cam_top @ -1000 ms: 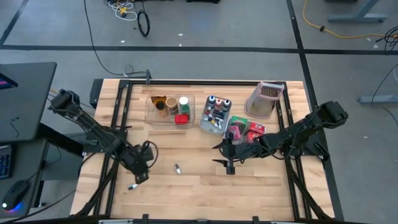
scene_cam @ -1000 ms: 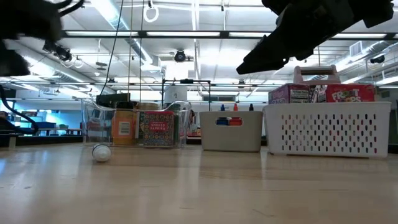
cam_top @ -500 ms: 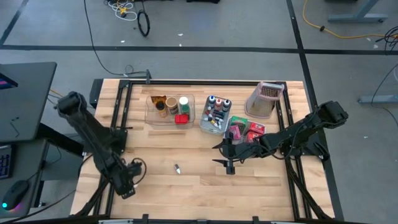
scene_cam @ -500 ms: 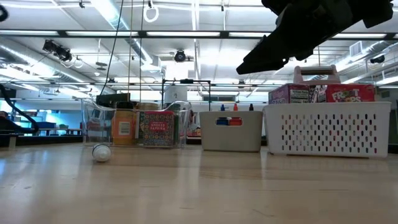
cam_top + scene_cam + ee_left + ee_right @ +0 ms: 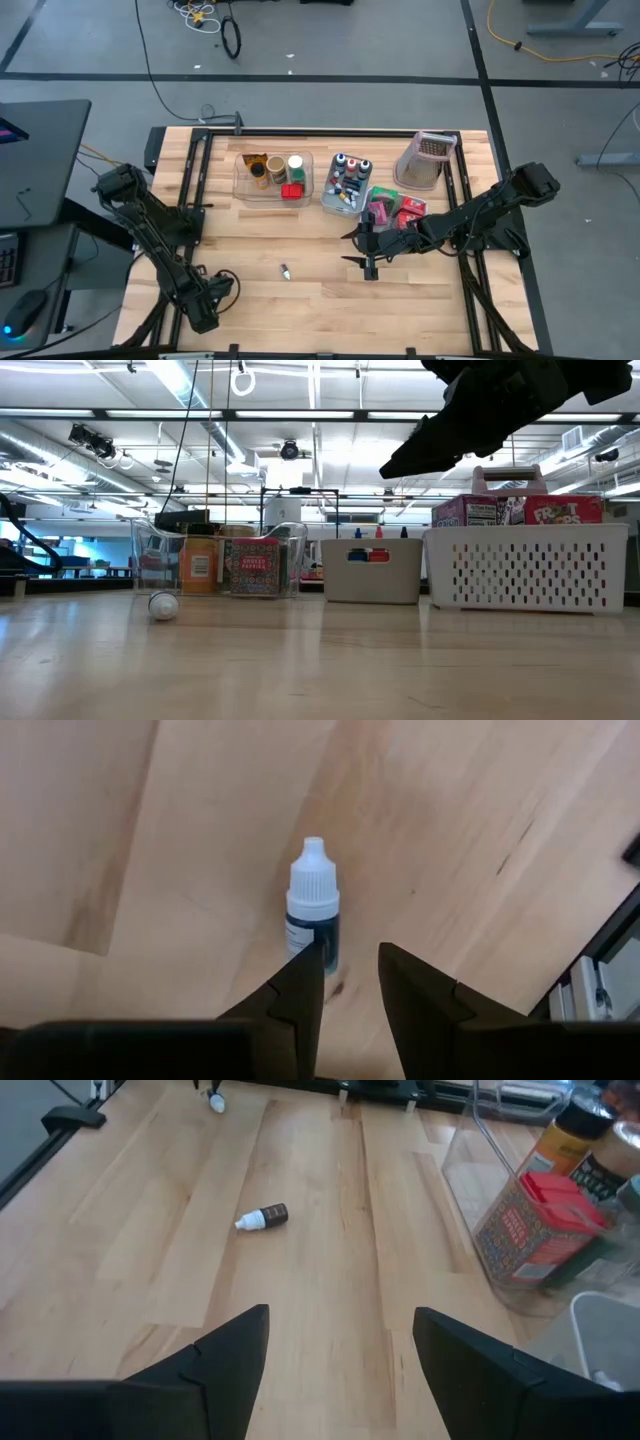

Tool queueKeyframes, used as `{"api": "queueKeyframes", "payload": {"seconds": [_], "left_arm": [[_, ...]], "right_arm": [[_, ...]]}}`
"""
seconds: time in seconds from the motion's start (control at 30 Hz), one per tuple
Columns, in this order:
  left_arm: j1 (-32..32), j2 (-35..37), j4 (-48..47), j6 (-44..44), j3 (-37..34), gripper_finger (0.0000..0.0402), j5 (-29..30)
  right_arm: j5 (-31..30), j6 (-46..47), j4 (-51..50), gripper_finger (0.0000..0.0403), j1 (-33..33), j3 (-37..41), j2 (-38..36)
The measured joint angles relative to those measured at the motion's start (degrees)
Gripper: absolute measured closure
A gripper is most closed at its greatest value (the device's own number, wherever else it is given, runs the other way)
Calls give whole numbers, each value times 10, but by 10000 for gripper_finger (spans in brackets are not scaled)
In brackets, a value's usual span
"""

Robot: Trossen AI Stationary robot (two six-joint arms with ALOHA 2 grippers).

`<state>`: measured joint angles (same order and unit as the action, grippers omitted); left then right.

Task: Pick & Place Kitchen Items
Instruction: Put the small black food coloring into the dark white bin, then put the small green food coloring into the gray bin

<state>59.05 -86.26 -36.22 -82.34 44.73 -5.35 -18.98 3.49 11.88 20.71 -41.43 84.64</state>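
Two claws are mine, and both are unclenched and empty. My left claw point(image 5: 345, 955) hangs low over the 7 o'clock corner of the table point(image 5: 330, 300), its fingers point(image 5: 420, 995) set only a narrow gap apart with nothing between them. Just past their tips a white-capped dropper bottle point(image 5: 313, 915) lies on the wood, cap pointing away from me; one fingertip shows in front of its base, though I cannot tell whether it touches. My right claw point(image 5: 365, 250) hovers a little off the table's centre toward 4 o'clock, spread wide and holding nothing. At 8 o'clock from it, well apart, a second small bottle point(image 5: 285, 270) with a dark body lies on its side on bare wood. Along the 12 o'clock side stand the bins: a clear bin point(image 5: 243, 185) at 11 o'clock holding lidded jars point(image 5: 278, 165) and a red box point(image 5: 291, 190), a grey bin point(image 5: 330, 200) at 12 crowded with tiny capped bottles point(image 5: 350, 170), and a white perforated bin point(image 5: 525, 565) toward 2 o'clock with pink and red boxes point(image 5: 515, 510) standing up in it.
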Motion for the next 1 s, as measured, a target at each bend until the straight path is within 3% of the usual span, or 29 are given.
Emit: {"api": "queueKeyframes", "payload": {"seconds": [0.3, 0.4, 0.53, 0.67, 0.77, 0.87, 0.93, 1.0], "left_arm": [[-1, -15, -7, -3, -8, 294, 84], [0, -21, -8, -14, -13, 294, 88], [-2, -20, -20, 36, -6, 294, 91], [-9, -20, -144, 89, 33, 294, 112], [-26, -17, -276, -2, 55, 294, 163], [-48, -15, -346, -81, 62, 294, 178], [-61, -15, -360, -64, 61, 294, 176], [-80, -15, -357, 16, 61, 294, 162]], "right_arm": [[0, -14, 0, 142, 0, 0, 0], [0, -14, 2, 142, 0, 0, 0], [4, -29, 8, 142, 0, 0, 0], [4, -58, 22, 142, 0, -1, 0], [4, -72, 31, 142, 0, -1, 0], [4, -87, 33, 142, 0, -1, 0], [4, -91, 36, 142, 0, -1, 0], [4, -90, 39, 142, 0, -1, 0]]}}
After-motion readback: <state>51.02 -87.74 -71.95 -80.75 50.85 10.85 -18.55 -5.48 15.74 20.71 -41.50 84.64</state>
